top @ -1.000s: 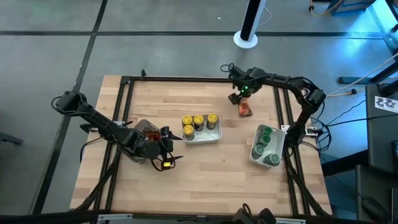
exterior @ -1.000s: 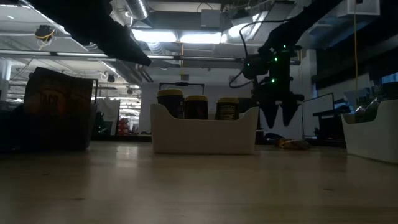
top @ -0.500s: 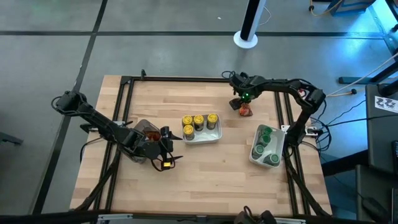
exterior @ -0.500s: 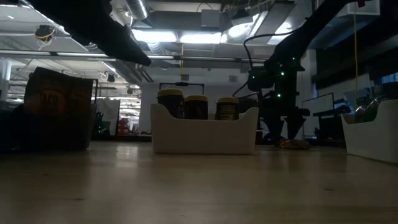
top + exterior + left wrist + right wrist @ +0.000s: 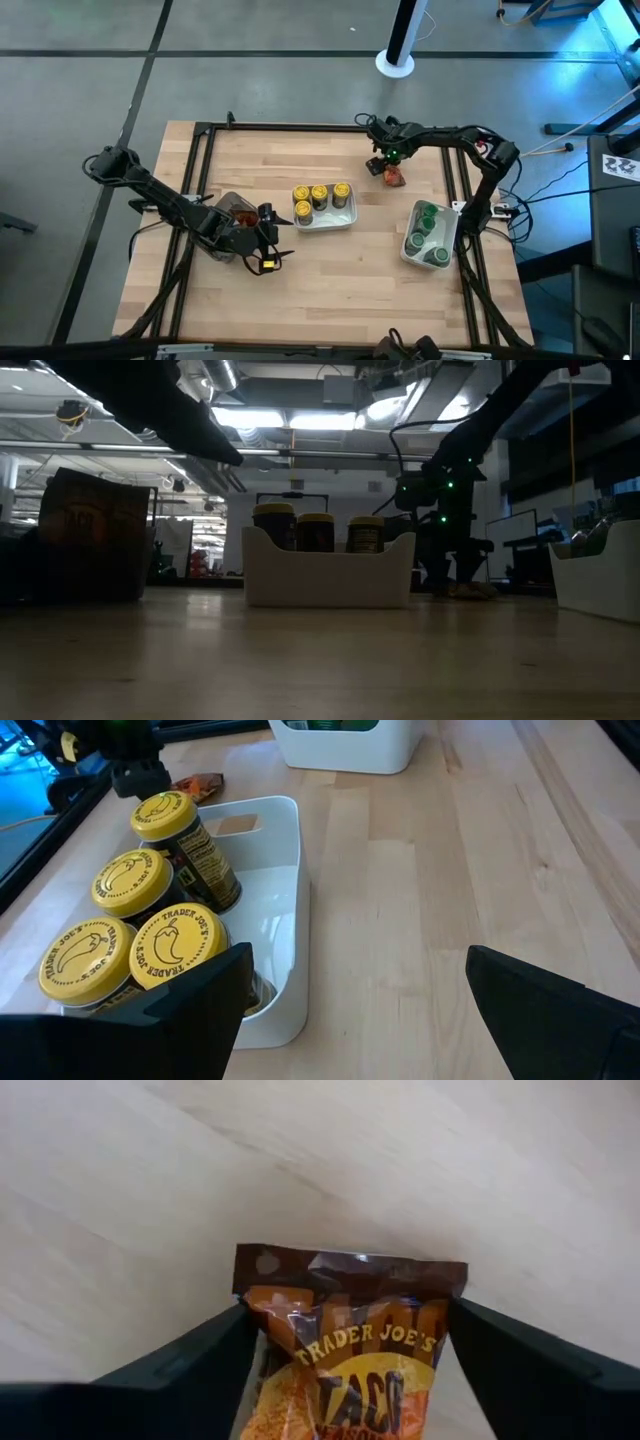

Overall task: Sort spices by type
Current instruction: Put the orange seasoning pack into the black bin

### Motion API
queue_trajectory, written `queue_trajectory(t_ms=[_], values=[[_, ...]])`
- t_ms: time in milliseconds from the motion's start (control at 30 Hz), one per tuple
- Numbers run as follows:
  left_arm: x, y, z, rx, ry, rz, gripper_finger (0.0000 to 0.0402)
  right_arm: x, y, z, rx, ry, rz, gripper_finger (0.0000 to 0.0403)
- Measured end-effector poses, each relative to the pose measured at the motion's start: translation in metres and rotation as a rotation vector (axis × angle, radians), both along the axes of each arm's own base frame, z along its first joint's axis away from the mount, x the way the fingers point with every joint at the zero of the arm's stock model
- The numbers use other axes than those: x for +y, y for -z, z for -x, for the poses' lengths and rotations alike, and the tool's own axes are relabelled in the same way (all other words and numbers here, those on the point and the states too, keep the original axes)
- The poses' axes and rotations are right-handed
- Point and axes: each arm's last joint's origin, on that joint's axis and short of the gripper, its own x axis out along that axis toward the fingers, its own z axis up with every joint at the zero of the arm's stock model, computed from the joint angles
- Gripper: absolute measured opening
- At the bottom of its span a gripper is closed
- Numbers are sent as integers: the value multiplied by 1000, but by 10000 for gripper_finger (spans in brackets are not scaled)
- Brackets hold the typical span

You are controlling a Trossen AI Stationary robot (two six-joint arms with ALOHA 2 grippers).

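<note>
Red-orange packet (image 5: 345, 1350) lies flat on the worktop (image 5: 300, 270) at its far right, and your right claw (image 5: 390, 168) is down over it, fingers spread on either side without pinching. Its long axis runs out ahead between them, so you need only close. Your left claw (image 5: 268, 243) waits open, well away at the near left beside the yellow-lidded jars (image 5: 320, 197).

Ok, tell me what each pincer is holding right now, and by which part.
Nothing is clamped yet. The right pincer is open, its fingers straddling the two sides of the taco seasoning packet on the table. The left pincer is open and empty by the yellow-lidded jars.
</note>
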Motion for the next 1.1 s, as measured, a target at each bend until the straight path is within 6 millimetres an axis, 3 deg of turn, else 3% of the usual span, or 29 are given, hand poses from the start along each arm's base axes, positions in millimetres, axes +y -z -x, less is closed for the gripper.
queue_trajectory(t_ms=[467,667,800,1100], values=[[0,0,0,-2,-2,4,349,0,7,-4,-17,-69,-48,108],[0,0,0,-5,-12,20,349,13,3,-13,4,-167,-12,18],[0,0,0,-6,-12,21,349,26,-9,-21,12,-232,36,12],[0,-1,-1,-21,-27,52,349,56,-64,-44,-130,-341,167,6]])
